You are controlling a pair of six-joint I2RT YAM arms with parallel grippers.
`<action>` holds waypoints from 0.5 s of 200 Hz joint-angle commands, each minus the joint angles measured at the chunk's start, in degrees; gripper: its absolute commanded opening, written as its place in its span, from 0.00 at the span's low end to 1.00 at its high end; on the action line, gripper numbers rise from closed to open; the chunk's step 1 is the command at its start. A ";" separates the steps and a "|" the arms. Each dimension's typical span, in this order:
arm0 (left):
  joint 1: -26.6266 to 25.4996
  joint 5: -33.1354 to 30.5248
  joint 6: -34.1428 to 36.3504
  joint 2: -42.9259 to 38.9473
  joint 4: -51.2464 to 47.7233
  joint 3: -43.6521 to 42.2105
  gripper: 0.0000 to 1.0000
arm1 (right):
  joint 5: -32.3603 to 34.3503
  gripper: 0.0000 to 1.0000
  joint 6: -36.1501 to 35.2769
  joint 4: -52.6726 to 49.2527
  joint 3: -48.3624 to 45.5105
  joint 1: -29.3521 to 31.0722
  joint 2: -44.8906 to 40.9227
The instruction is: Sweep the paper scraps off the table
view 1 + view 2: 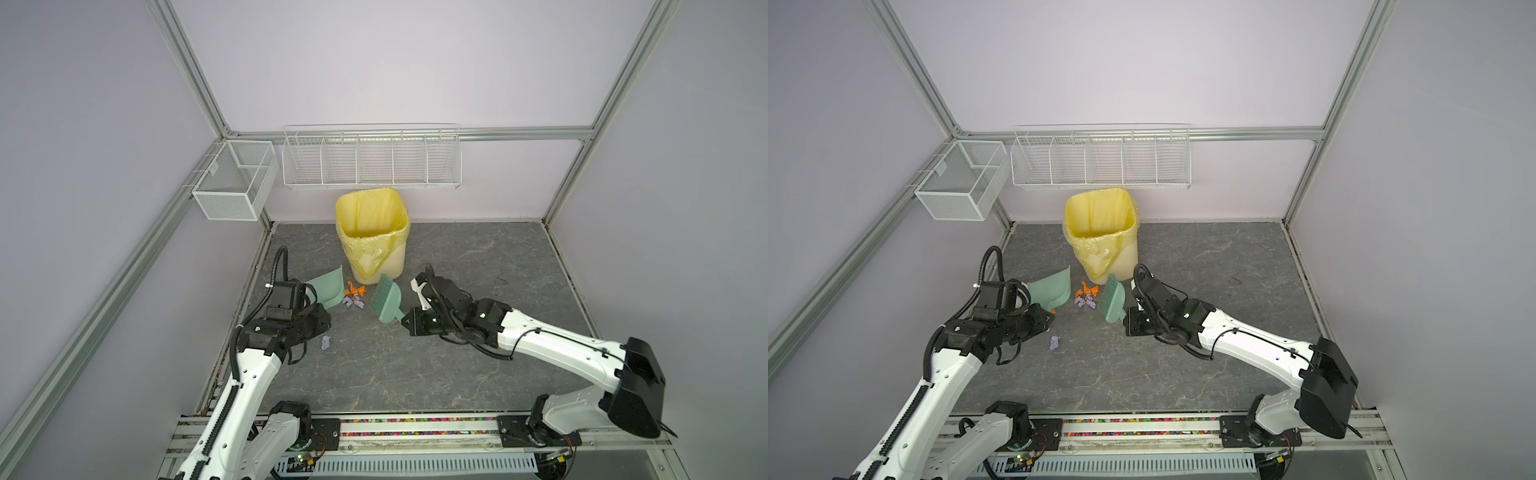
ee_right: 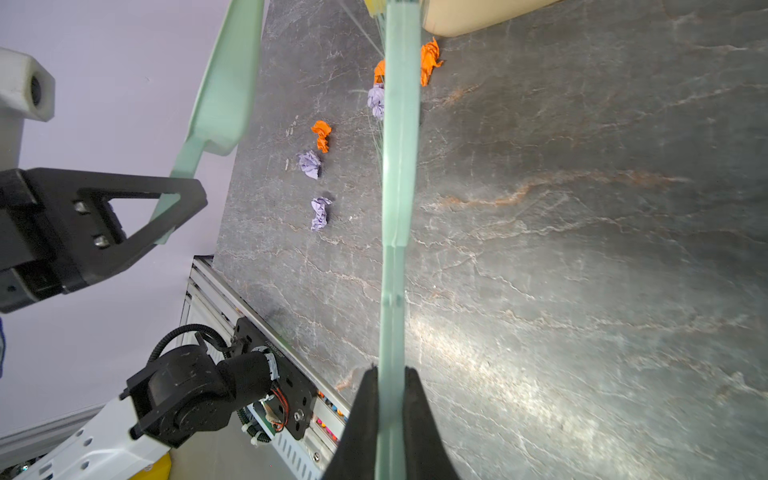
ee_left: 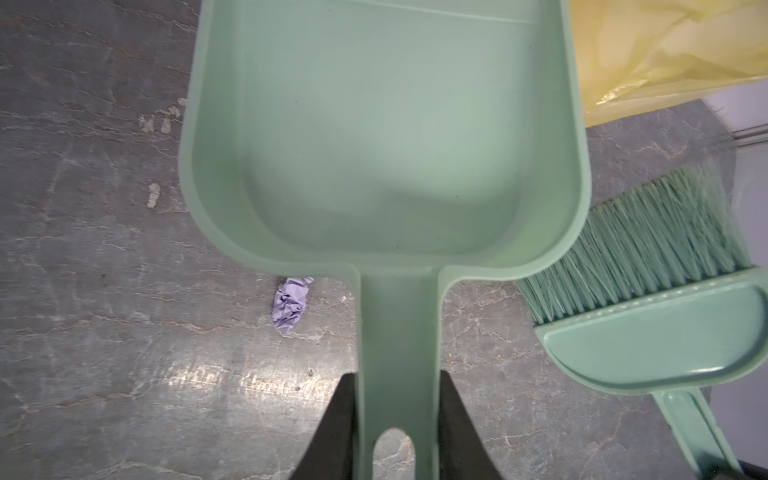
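Observation:
Several orange and lilac paper scraps [image 1: 353, 297] [image 1: 1086, 298] lie bunched on the table [image 1: 457, 374] in front of the bin. One lilac scrap [image 1: 326, 342] [image 3: 291, 305] lies apart, nearer the left arm. My left gripper [image 3: 397, 378] [image 1: 321, 318] is shut on the handle of the mint-green dustpan [image 3: 374, 145] [image 1: 328, 289], which is tilted left of the bunch and holds nothing. My right gripper [image 2: 390, 370] [image 1: 409, 322] is shut on the handle of the green brush [image 1: 384, 301] [image 2: 399, 208], whose bristles [image 3: 648, 232] stand just right of the bunch. The right wrist view shows orange [image 2: 322, 135] and lilac [image 2: 320, 212] wads beside the brush.
A cream bin with a yellow liner [image 1: 374, 237] [image 1: 1102, 232] stands just behind the scraps. A white wire rack [image 1: 372, 158] and a mesh basket [image 1: 235, 183] hang on the back and left walls. The aluminium frame [image 1: 257, 266] edges the table on the left.

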 commanded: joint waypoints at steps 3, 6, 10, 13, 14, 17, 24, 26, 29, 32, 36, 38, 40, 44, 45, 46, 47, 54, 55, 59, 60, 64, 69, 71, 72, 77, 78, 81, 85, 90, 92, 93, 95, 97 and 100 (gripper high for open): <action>1.24 -2.57 1.79 0.51 0.22 1.36 0.00 | -3.68 0.07 1.04 3.49 2.84 0.60 4.04; 1.37 -2.46 1.76 0.53 0.33 1.26 0.00 | -3.96 0.07 1.08 3.52 3.25 0.57 4.60; 1.53 -2.37 1.81 0.68 0.40 1.15 0.00 | -4.27 0.07 1.08 3.67 3.73 0.71 5.33; 1.69 -2.30 1.93 0.77 0.42 1.18 0.00 | -4.53 0.07 1.07 3.77 4.04 0.74 5.84; 1.77 -2.28 1.95 0.76 0.46 1.20 0.00 | -4.62 0.07 1.08 3.80 4.18 0.78 6.04; 1.90 -2.19 1.93 0.87 0.44 1.21 0.00 | -4.77 0.07 1.07 3.91 4.55 0.81 6.48; 2.33 -2.02 2.11 0.95 0.49 1.24 0.00 | -5.17 0.07 1.16 4.47 5.20 0.93 7.56; 2.47 -1.93 2.14 1.00 0.50 1.22 0.00 | -5.26 0.07 1.17 4.63 5.41 1.00 7.84; 2.66 -1.80 2.21 1.00 0.58 1.22 0.00 | -5.38 0.07 1.22 4.89 5.64 1.13 8.23; 2.91 -1.67 2.25 0.99 0.68 1.26 0.00 | -5.55 0.07 1.26 5.15 5.90 1.21 8.68; 3.33 -1.39 2.45 0.94 0.75 1.30 0.00 | -5.75 0.07 1.43 5.46 6.30 1.30 9.20; 3.49 -1.25 2.49 0.97 0.83 1.30 0.00 | -5.80 0.07 1.48 5.60 6.50 1.35 9.48; 3.68 -1.10 2.64 1.02 0.79 1.37 0.00 | -5.88 0.07 1.54 5.72 6.64 1.41 9.72; 4.18 -0.91 2.94 1.09 0.78 1.43 0.00 | -6.14 0.07 1.71 5.97 7.11 1.51 10.32; 4.29 -0.83 2.95 1.05 0.78 1.46 0.00 | -6.17 0.07 1.71 6.00 7.20 1.51 10.43; 4.43 -0.75 2.99 1.03 0.77 1.47 0.00 | -6.27 0.07 1.75 6.06 7.34 1.56 10.62; 4.54 -0.63 3.06 1.06 0.82 1.47 0.00 | -6.32 0.07 1.73 6.09 7.45 1.58 10.71; 5.44 -0.08 3.52 1.24 0.77 1.65 0.00 | -6.44 0.07 1.76 5.92 8.45 1.80 11.83; 5.53 -0.02 3.58 1.21 0.77 1.65 0.00 | -6.41 0.07 1.73 5.84 8.62 1.88 12.02; 5.91 0.25 3.79 1.35 0.77 1.73 0.00 | -6.40 0.07 1.78 5.50 9.28 2.06 12.78; 6.03 0.32 3.81 1.36 0.77 1.78 0.00 | -6.39 0.07 1.74 5.41 9.48 2.10 12.98; 6.37 0.45 4.05 1.36 0.77 1.89 0.00 | -6.45 0.07 1.63 4.91 10.29 2.19 13.76; 6.57 0.47 4.24 1.50 0.91 2.04 0.00 | -6.69 0.07 1.54 4.22 11.36 2.28 14.82; 6.63 0.43 4.35 1.57 0.94 2.06 0.00 | -6.83 0.07 1.58 3.97 11.78 2.32 15.23; 6.65 0.45 4.39 1.64 0.90 2.12 0.00 | -6.87 0.07 1.56 3.86 11.96 2.32 15.44; 6.68 0.39 4.51 1.70 0.96 2.10 0.00 | -7.19 0.07 1.54 3.54 12.92 2.46 16.41; 6.68 0.39 4.52 1.75 0.95 2.05 0.00 | -7.26 0.07 1.58 3.51 13.14 2.43 16.55; 6.68 0.45 4.61 1.72 1.04 2.08 0.00 | -7.52 0.07 1.63 3.44 13.59 2.42 17.16; 6.72 0.53 4.59 1.82 1.10 1.96 0.00 | -7.75 0.07 1.72 3.48 14.22 2.52 17.87; 6.74 0.73 4.58 1.93 1.25 1.80 0.00 | -8.09 0.07 1.87 3.52 15.10 2.57 18.61; 6.76 0.91 4.61 2.01 1.35 1.76 0.00 | -8.17 0.07 1.93 3.49 15.38 2.55 18.97; 6.76 0.95 4.61 2.04 1.37 1.71 0.00 | -8.19 0.07 1.95 3.53 15.47 2.52 19.11; 6.76 1.03 4.59 2.04 1.43 1.71 0.00 | -8.22 0.07 2.08 3.49 15.89 2.56 19.40; 6.77 1.18 4.61 2.04 1.51 1.67 0.00 | -8.22 0.07 2.13 3.48 16.08 2.57 19.70; 6.77 1.25 4.61 2.03 1.55 1.61 0.00 | -8.29 0.07 2.24 3.52 16.58 2.57 20.15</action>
